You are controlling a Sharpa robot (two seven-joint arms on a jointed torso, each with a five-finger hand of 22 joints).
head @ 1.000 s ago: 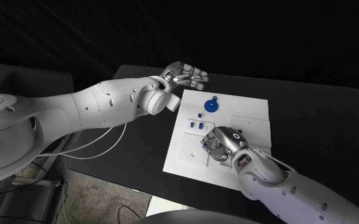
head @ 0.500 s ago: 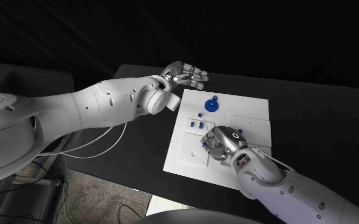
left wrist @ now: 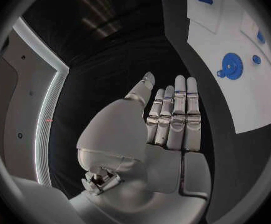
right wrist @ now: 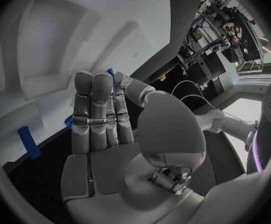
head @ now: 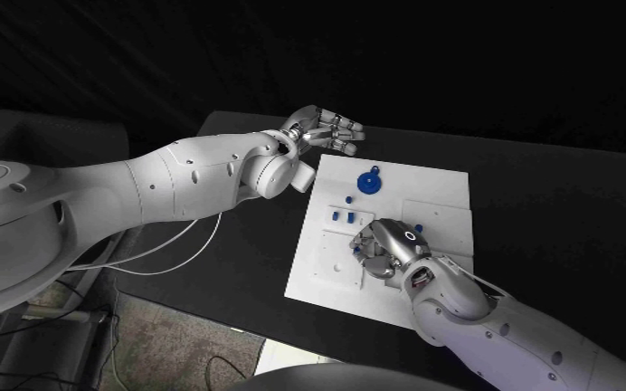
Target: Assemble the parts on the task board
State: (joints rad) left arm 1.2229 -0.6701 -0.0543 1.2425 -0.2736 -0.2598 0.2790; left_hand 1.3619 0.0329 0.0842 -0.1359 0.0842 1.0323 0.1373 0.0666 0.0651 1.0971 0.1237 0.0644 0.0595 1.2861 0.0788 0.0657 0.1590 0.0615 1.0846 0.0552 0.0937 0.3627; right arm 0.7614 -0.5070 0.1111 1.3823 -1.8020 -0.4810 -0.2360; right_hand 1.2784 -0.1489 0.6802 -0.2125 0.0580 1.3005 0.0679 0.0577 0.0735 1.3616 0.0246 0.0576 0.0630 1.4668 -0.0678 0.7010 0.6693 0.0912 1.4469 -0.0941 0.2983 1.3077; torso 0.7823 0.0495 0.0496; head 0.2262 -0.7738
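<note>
1. Right hand (head: 386, 252) fingers are curled, closed against the thumb, over the white board's (head: 443, 183) near middle; we see a small blue piece (right wrist: 111, 73) at the fingertips, grip unclear.
2. Left hand (head: 327, 132) fingers straight, together, empty, off the far-left corner, likely parked clear.
3. Blue gear (head: 371, 183) sits far on the board, small blue pegs (head: 342, 217) left of the right hand.

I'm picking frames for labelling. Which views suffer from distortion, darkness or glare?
Head view: background black, but the white task board is evenly lit. Left wrist view: fisheye bends the board's edges. Right wrist view: bright room glare behind the right robot hand.
</note>
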